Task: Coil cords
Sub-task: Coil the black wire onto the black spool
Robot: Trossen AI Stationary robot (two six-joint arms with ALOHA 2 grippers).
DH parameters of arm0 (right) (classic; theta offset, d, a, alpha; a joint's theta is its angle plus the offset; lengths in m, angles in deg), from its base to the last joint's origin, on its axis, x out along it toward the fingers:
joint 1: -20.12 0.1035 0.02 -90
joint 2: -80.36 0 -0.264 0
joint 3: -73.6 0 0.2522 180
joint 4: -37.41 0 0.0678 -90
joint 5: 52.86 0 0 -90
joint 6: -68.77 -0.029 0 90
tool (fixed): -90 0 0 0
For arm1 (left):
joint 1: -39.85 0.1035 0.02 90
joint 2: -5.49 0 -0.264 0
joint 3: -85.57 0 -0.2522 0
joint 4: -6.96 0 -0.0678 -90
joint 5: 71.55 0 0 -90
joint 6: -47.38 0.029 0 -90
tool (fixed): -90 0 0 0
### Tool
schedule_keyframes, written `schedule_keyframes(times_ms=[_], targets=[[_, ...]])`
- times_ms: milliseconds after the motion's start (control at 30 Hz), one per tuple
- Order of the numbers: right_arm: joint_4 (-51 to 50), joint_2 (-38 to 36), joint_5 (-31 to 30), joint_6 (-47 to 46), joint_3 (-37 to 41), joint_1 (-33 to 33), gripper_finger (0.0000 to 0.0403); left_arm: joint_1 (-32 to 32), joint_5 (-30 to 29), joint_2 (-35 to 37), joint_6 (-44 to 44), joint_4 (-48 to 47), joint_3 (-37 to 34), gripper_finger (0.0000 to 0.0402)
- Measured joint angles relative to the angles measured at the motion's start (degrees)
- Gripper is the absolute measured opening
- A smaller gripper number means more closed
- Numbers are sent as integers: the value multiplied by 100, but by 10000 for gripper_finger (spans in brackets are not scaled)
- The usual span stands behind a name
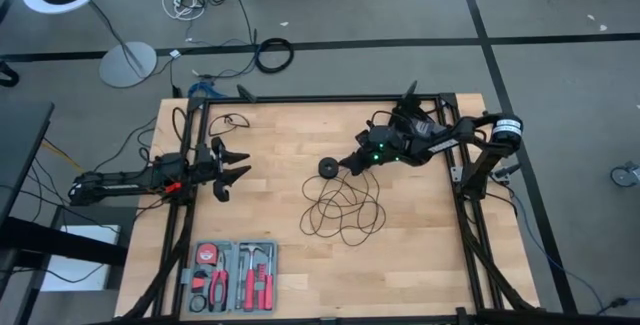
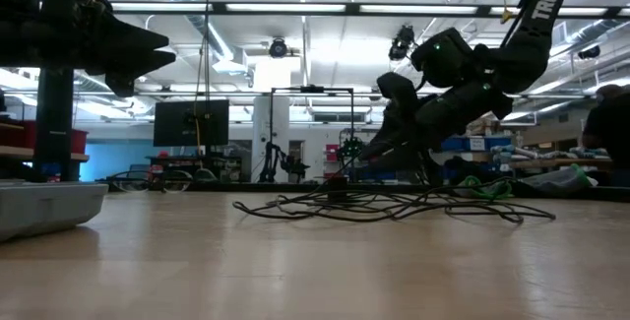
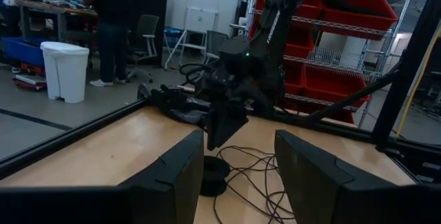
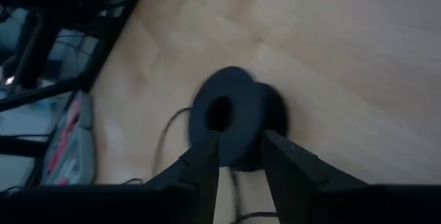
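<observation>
- Cord (image 1: 342,208): thin and black, sprawled in loose, uneven loops near the middle of the counter (image 1: 300,135), ending in a round black puck (image 1: 328,166) at the far edge of the tangle.
- Puck: lying on the wood just ahead of the right claw (image 1: 352,165), seen in the right wrist view directly beyond the fingertips (image 4: 207,156).
- Right claw: lowered close to the counter, jaws parted with a narrow gap, nothing clamped between them as far as visible; touching the puck or just short of it, cannot tell.
- Left claw (image 1: 236,162): raised over the counter's left side, well apart from the cord, jaws spread and empty.
- Progress: early by the look of it; no tidy coil formed, loops scattered and overlapping.
- Left to do: probably seizing the puck end, gathering the loops into one neat ring.
</observation>
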Motion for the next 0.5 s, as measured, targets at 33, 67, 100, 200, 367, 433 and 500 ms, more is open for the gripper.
schedule_keyframes(times_ms=[33, 67, 100, 200, 367, 433, 500], targets=[[-27, 0, -67, 1, -2, 21, 112, -1, 0, 0, 0, 0, -1, 184], [-85, 0, -146, -14, -1, 26, 112, 1, 0, 0, 0, -2, 1, 184], [-111, 1, -203, -61, 1, 22, 112, 1, 0, 0, 0, 0, 1, 184], [-87, 2, -166, -141, 0, 62, 112, 0, -2, 0, 0, 0, -1, 184], [-257, 3, -564, -350, 1, 140, 112, -1, -2, 0, 0, 0, 1, 184], [-230, 4, -579, -423, 4, 138, 112, 0, -2, 0, 0, -2, 1, 184], [-212, 4, -543, -441, 2, 170, 112, -1, -2, 0, 0, 0, -1, 184]])
